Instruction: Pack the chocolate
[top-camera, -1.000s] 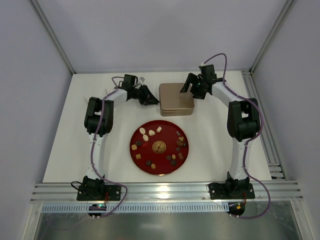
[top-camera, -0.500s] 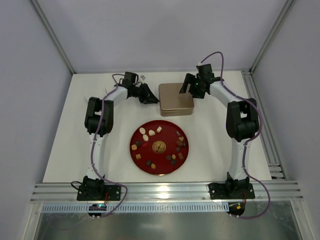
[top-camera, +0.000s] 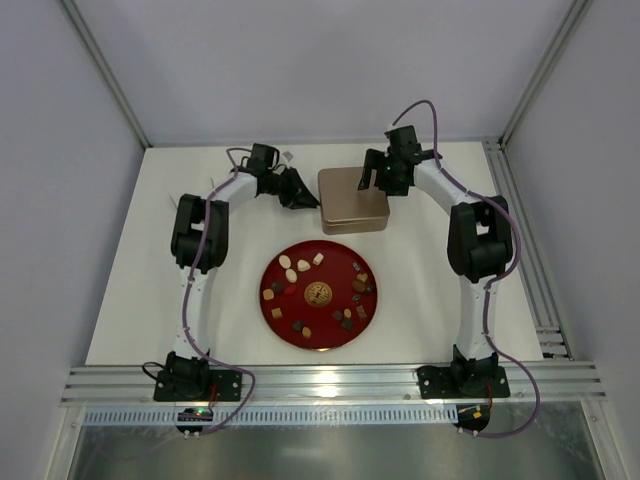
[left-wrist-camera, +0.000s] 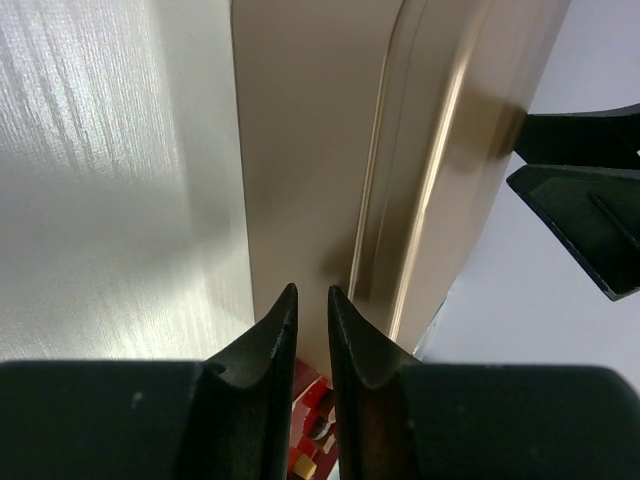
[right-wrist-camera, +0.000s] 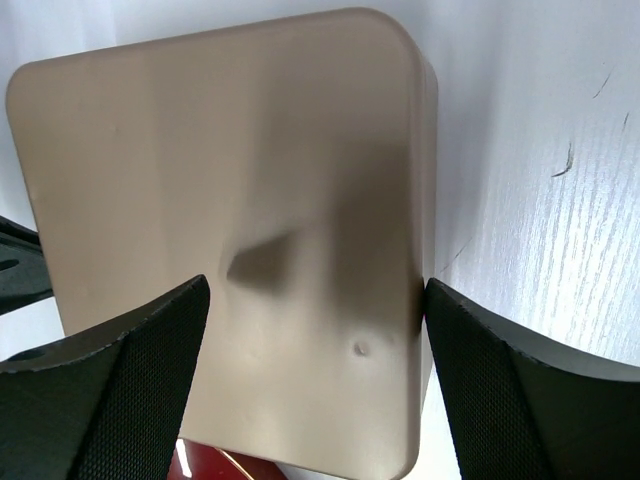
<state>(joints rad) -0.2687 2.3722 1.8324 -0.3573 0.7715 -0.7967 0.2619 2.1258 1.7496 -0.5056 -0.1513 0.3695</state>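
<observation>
Step in hand: opening the closed gold tin (top-camera: 352, 198). Right fingers (right-wrist-camera: 315, 385) spread wide, straddling its lid. Left fingers (left-wrist-camera: 311, 330) nearly together at its left edge. Chocolate (top-camera: 318, 293) waits on the red plate (top-camera: 283, 331), nearer the bases. Next: close and lift the lid squarely.

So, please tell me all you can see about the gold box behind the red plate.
The gold box is a flat, rounded-corner rectangle, looks like brushed metal, with its lid closed and a small dent on top. It lies flat on the white table, just behind the red plate. The left end effector, nearly shut, sits at its left edge; the right end effector straddles its right end, jaws wide.
</observation>
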